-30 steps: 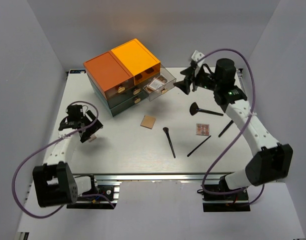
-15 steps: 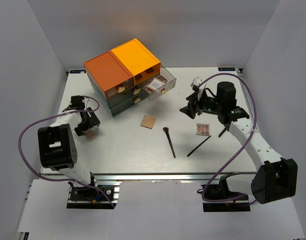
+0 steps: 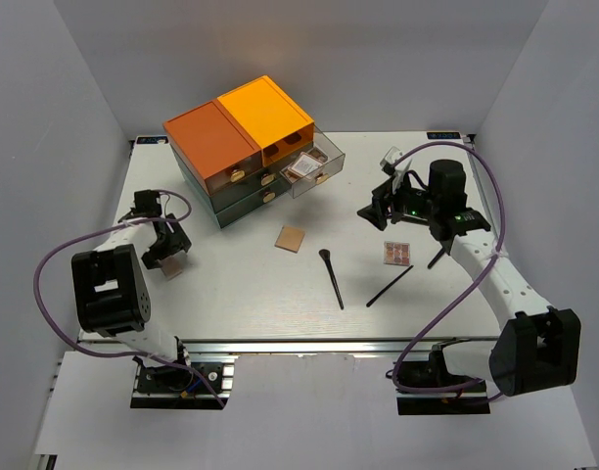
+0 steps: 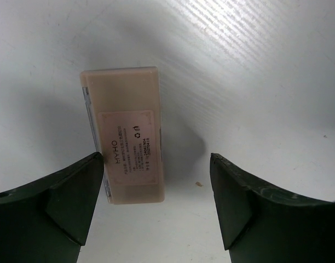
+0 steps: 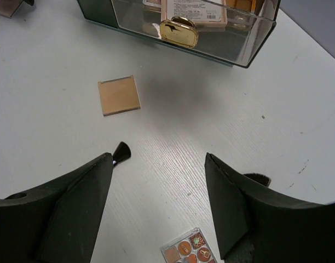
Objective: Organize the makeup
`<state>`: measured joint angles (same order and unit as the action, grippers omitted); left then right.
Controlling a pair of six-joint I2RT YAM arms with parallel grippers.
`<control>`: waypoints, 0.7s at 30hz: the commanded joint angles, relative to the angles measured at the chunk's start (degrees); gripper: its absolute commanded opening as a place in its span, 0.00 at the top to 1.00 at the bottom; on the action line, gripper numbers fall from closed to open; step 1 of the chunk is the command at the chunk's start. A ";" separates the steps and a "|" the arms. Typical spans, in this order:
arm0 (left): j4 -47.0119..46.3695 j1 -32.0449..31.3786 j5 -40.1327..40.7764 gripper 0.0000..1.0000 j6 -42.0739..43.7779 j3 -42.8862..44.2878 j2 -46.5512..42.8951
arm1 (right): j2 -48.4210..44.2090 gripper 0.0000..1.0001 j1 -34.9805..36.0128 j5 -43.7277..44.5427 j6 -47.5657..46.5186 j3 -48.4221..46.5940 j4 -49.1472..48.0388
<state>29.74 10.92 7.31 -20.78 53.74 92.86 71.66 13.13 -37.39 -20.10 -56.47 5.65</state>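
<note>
In the left wrist view a flat beige palette [image 4: 126, 148] lies label up on the white table, between the open fingers of my left gripper [image 4: 156, 164] and close to the left one, untouched. From above, that gripper [image 3: 166, 249] hangs over the palette [image 3: 173, 266] at the table's left. My right gripper [image 3: 378, 210] is open and empty over mid-table. Below it lie a tan square compact [image 5: 119, 95], a brush head [image 5: 122, 152] and an eyeshadow palette [image 5: 188, 249]. Two thin black brushes [image 3: 331, 278] [image 3: 390, 285] lie near the front.
The orange-topped dark-green drawer box [image 3: 239, 145] stands at the back left. Its clear drawer [image 5: 211, 46] with a gold knob [image 5: 179, 31] is pulled out and holds cosmetics. Another dark brush [image 3: 439, 257] lies partly under the right arm.
My right gripper has come down from beside the open drawer towards mid-table. The left arm has lowered its gripper over the beige palette.
</note>
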 commanded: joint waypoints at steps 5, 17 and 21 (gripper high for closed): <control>2.69 0.51 -0.37 0.13 1.35 -0.39 -5.23 | 0.50 0.26 -0.29 0.91 0.94 -0.49 -0.82; 3.22 0.77 3.15 0.11 7.06 -2.49 -5.68 | -0.29 0.25 -0.73 1.44 1.38 1.53 -0.46; 0.51 1.74 1.22 0.12 7.68 -3.37 -3.04 | -0.91 0.25 -1.00 1.53 1.29 2.06 -0.46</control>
<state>32.29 11.70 8.99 -14.72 51.35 88.75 72.12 12.58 -35.97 -19.49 -54.61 6.15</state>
